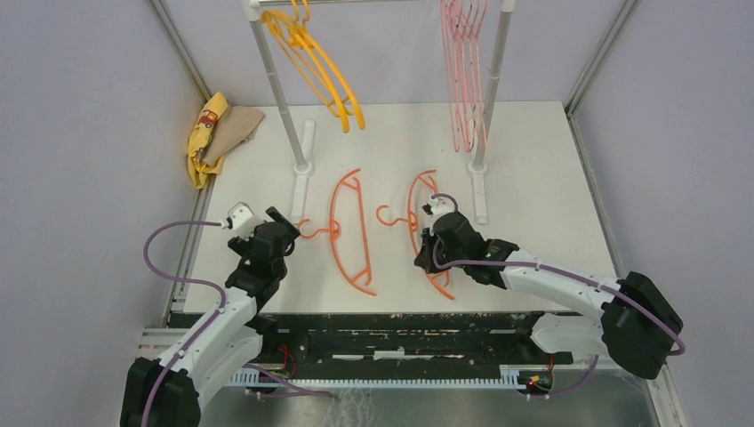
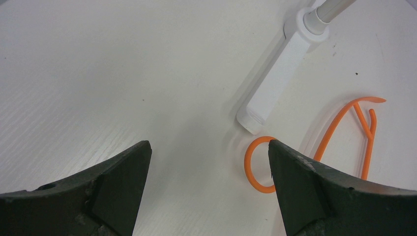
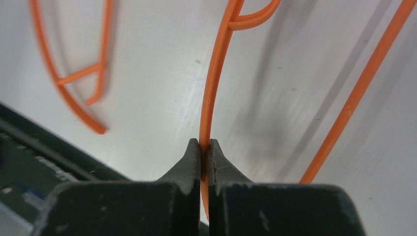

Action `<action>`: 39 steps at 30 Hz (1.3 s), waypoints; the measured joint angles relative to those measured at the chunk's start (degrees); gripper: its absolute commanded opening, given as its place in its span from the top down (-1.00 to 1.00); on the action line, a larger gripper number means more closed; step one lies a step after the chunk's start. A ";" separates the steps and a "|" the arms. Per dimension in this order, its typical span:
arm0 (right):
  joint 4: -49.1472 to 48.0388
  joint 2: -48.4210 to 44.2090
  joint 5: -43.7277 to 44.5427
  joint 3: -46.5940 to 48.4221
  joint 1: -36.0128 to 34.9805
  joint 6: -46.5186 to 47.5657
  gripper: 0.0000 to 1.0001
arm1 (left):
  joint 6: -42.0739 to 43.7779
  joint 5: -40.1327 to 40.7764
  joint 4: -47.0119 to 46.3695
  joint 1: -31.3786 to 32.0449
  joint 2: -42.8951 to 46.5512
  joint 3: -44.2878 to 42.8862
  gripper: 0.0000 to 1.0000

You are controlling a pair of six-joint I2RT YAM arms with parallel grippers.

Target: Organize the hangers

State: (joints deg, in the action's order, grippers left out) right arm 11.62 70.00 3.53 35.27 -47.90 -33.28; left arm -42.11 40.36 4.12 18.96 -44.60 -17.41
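One orange hanger lies flat on the white table, and another is being lifted off it. My left gripper is open and empty just left of the hook of the left orange hanger. In the left wrist view that hook lies beside the right finger of the gripper. My right gripper is shut on the thin rim of the right orange hanger, which shows pinched between the fingers of the gripper in the right wrist view. Yellow-orange hangers and pale pink hangers hang on the rack.
The rack's white poles stand on long white feet at the back; one foot lies close ahead of my left gripper. A yellow and tan cloth bundle lies at the far left. A black rail runs along the front edge.
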 measured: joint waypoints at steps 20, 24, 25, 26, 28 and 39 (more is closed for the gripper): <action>-9.70 -7.06 -21.53 14.40 0.02 -12.33 0.99 | 0.00 0.02 0.20 0.02 3.91 0.00 -0.91; -8.26 -8.48 -21.55 19.91 0.02 -12.35 0.99 | -0.02 0.00 0.24 0.00 4.61 0.00 -0.91; -7.96 -8.79 -21.55 21.03 0.02 -12.35 0.99 | -0.02 0.02 0.26 0.00 4.70 0.00 -0.91; -7.43 -9.18 -21.49 22.32 0.02 -12.37 0.99 | -0.02 0.00 0.26 0.00 4.76 0.00 -0.91; -6.78 -9.88 -21.22 24.02 0.02 -12.33 0.99 | -0.02 0.00 0.33 0.00 4.92 0.00 -0.91; 0.15 -11.80 -17.57 26.12 0.02 -11.26 0.99 | -0.02 -0.04 0.57 0.00 6.21 0.00 -0.91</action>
State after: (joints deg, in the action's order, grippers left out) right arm 11.77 58.19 -14.04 61.39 -47.88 -44.53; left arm -42.13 40.32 4.69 18.96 -38.39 -17.41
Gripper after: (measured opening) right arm 0.027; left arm 0.953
